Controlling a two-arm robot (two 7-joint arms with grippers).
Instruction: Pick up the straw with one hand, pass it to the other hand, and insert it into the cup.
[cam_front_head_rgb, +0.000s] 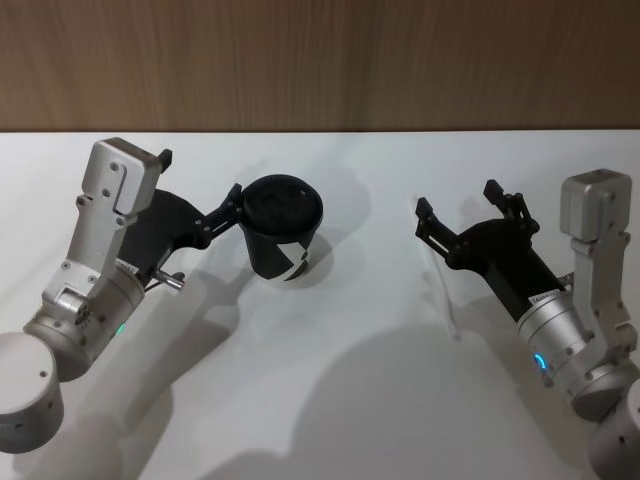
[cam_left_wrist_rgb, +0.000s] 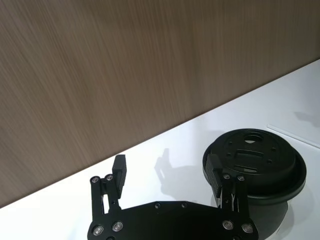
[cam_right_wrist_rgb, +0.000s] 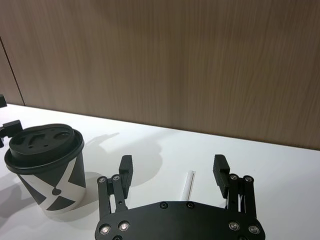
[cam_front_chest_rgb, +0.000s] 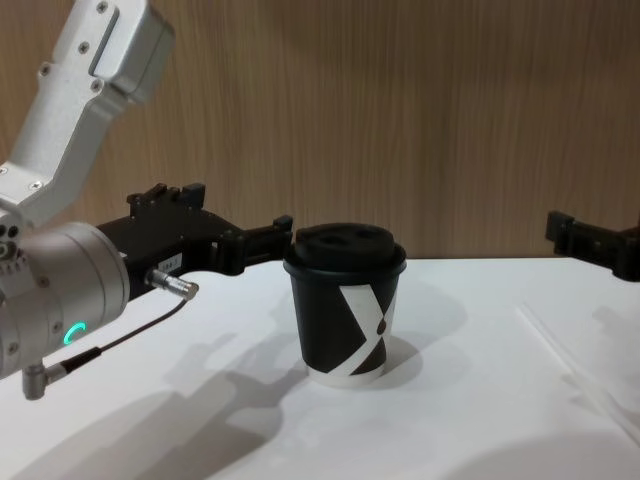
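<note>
Nothing looks done yet: the straw (cam_right_wrist_rgb: 187, 183) lies flat toward the right edge of the surface (cam_front_head_rgb: 350, 420), below the right gripper (cam_front_head_rgb: 460, 203), jaws apart, while the left gripper (cam_front_head_rgb: 200, 177), jaws also apart, sits just beside the cup (cam_front_head_rgb: 283, 235).

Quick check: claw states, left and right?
Left claw: open, empty, beside the cup.
Right claw: open, empty, above the straw.

Black lidded cup (cam_front_chest_rgb: 350, 320) stands upright, white straw (cam_right_wrist_rgb: 187, 183) flat to its right.
</note>
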